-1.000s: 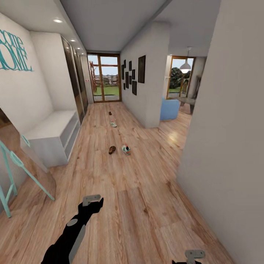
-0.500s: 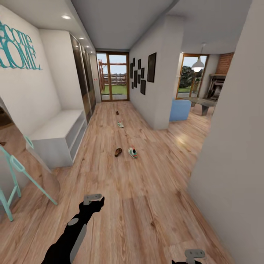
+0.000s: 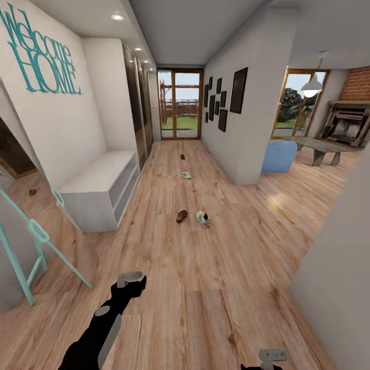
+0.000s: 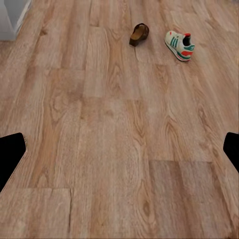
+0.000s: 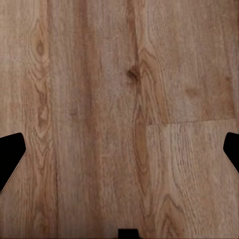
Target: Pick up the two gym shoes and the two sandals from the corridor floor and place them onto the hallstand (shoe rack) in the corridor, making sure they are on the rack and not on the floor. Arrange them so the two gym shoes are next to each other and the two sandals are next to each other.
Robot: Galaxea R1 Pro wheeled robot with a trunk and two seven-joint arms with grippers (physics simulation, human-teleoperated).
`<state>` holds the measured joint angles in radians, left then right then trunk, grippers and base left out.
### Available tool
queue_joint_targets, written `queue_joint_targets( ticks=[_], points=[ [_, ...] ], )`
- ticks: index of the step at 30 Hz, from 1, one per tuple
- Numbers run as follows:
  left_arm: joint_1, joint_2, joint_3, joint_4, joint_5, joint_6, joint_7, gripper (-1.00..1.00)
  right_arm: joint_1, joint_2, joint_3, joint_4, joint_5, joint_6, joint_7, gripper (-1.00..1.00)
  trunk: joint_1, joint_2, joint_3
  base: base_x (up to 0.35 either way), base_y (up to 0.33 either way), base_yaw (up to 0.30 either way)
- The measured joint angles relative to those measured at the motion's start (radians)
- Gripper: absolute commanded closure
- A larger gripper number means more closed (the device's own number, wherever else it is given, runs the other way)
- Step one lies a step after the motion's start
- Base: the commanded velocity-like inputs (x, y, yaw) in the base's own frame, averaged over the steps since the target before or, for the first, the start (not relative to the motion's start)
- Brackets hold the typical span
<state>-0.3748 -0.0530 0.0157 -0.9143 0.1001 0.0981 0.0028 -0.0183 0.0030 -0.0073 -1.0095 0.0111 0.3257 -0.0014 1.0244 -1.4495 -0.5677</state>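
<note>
Down the corridor floor (image 3: 216,288) lie a white gym shoe (image 3: 203,219) and a brown sandal (image 3: 181,216) side by side, with a second gym shoe (image 3: 186,174) and a second sandal (image 3: 182,156) farther off. The white hallstand (image 3: 103,187) stands against the left wall. The left wrist view looks at the near sandal (image 4: 139,34) and gym shoe (image 4: 180,45) well ahead of my left gripper (image 4: 119,149), which is open and empty. My right gripper (image 5: 119,154) is open over bare planks. My left arm (image 3: 110,313) hangs low in the head view.
A mirror with a teal frame (image 3: 36,231) leans at the near left. A white wall corner (image 3: 339,277) juts in at the near right. A wardrobe (image 3: 136,113) and glass door (image 3: 179,105) lie beyond, and a blue seat (image 3: 279,156) sits in the room to the right.
The whole head view has shifted: the camera turned left and the shoes and hallstand now sit further right in the picture. My arms kept their pose.
</note>
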Motion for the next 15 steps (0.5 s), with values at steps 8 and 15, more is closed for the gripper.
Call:
queue_joint_targets(
  ticks=[8,15],
  points=[
    [0.000,0.000,0.000,0.000,0.000,0.000,0.000,-1.00,0.000,-0.001,-0.001,0.000,0.000,0.000,0.000,-1.00,0.000,0.000,-0.005,0.347,0.000,0.101],
    [0.000,0.000,0.000,0.000,0.000,0.000,0.000,-1.00,0.000,-0.002,-0.002,-0.001,0.000,0.000,0.000,-1.00,0.000,0.000,-0.005,0.348,0.000,0.007]
  ],
)
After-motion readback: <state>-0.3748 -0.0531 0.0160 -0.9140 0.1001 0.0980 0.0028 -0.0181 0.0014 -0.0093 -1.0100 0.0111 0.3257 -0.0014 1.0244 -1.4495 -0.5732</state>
